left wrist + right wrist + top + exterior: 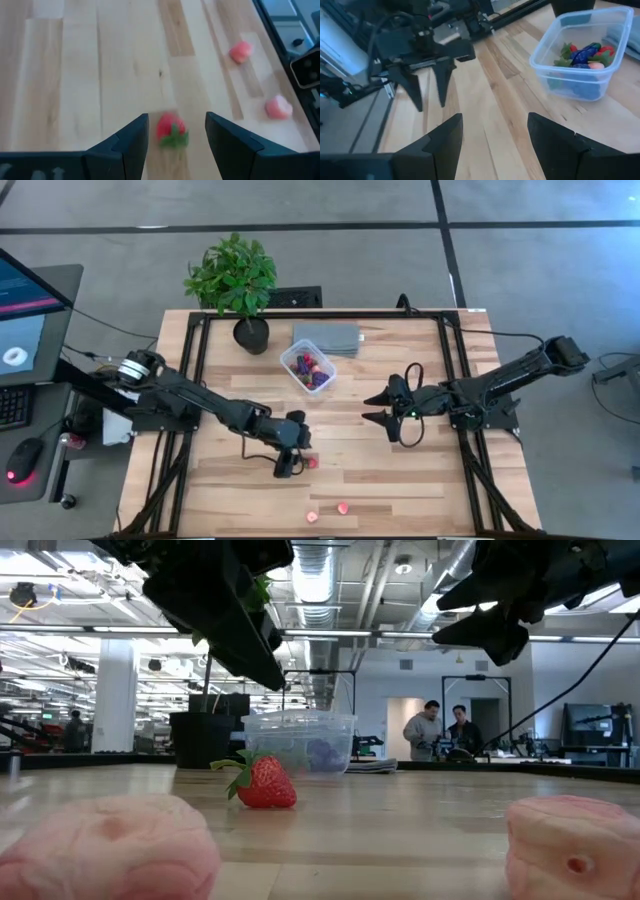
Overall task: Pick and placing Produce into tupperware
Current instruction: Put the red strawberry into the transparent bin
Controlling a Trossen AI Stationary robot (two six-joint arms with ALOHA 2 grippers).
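One red strawberry (170,131) with a green leaf cap lies on the wooden table. My left gripper (176,117) is open and hangs just above it, one finger on either side, touching nothing; the low view shows the strawberry (265,783) lying under the fingers (262,658). Two pale pink pieces (312,516) (343,507) lie near the table's near edge. The clear tupperware (308,366) stands toward the far side with red, purple-blue and green pieces inside. My right gripper (366,409) is open and waits in the air right of the table's middle.
A potted green plant (235,280) stands at the far edge, left of the tupperware. A flat grey slab (327,338) lies just behind the tupperware. A black frame (452,380) runs along the table's sides. Bare wood lies between the two grippers.
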